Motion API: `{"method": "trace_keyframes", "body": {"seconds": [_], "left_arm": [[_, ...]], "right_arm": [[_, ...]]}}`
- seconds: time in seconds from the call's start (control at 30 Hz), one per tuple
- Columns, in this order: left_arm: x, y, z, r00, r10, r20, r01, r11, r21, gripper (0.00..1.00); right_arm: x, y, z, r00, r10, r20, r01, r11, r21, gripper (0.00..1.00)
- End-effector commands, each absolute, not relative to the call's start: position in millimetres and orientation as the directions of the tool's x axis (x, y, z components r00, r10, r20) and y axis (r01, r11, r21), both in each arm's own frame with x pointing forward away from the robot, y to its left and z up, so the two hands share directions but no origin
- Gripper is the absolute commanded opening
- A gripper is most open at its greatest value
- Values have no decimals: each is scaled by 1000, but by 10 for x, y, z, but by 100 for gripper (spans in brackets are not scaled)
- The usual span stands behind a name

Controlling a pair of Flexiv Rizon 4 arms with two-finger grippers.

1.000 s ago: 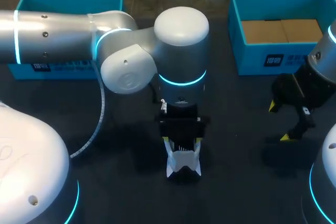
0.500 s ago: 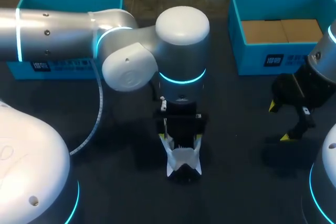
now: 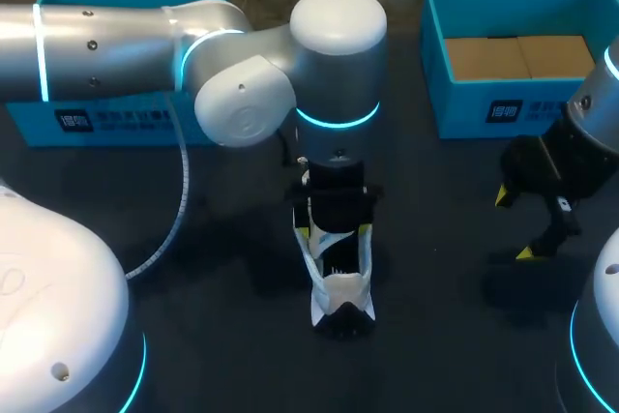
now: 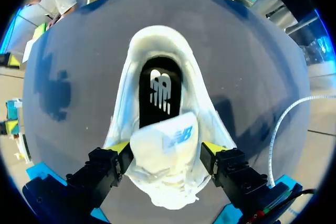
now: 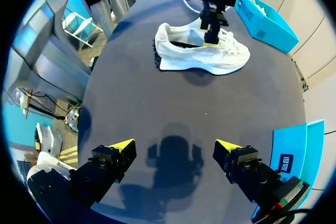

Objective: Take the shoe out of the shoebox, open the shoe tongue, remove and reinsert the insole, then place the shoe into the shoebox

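Two yellow-tipped fingers of the left hand (image 3: 335,233) stand wide apart and press on both sides of the white lace-up sneaker (image 3: 340,282), at its raised tongue, in the middle of the frame. The sneaker rests sole-down on the dark bench (image 3: 435,326). At the right edge the right hand (image 3: 514,225) hangs spread open, holding nothing, below the teal cardboard shoebox (image 3: 455,108).

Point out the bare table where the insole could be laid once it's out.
Barest: the dark tabletop between the white sneaker and the right tool, short of the right-hand open blue cardboard box. Another patch lies between the sneaker and the white cable. It is crowded right at the sneaker, where the left tool sits.
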State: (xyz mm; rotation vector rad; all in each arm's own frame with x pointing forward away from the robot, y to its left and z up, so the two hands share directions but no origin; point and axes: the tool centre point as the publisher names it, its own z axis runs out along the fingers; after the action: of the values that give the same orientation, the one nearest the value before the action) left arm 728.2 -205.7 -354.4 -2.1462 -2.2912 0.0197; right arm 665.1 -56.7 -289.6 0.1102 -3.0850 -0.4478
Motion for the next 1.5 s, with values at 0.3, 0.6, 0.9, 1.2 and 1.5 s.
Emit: {"method": "trace_keyframes", "body": {"seconds": [0.3,0.6,0.9,1.2,1.5], "left_arm": [[7525,-2003,-3259,-124,990,-62,991,127,35,58],[7500,-1951,-3100,-110,990,-91,994,111,14,44],[7281,-2029,-3338,-67,995,-71,997,65,-36,31],[7143,-2099,-3588,-54,997,-51,996,50,-76,29],[7075,-2030,-3325,-38,995,-93,998,33,-53,31]], "right_arm": [[6647,-566,-2902,-997,-73,11,-67,957,283,100],[6647,-566,-2902,-997,-73,11,-67,957,283,100],[6647,-566,-2902,-997,-73,11,-67,957,283,100],[6647,-566,-2902,-997,-73,11,-67,957,283,100],[6647,-566,-2902,-997,-73,11,-67,957,283,100]]}}
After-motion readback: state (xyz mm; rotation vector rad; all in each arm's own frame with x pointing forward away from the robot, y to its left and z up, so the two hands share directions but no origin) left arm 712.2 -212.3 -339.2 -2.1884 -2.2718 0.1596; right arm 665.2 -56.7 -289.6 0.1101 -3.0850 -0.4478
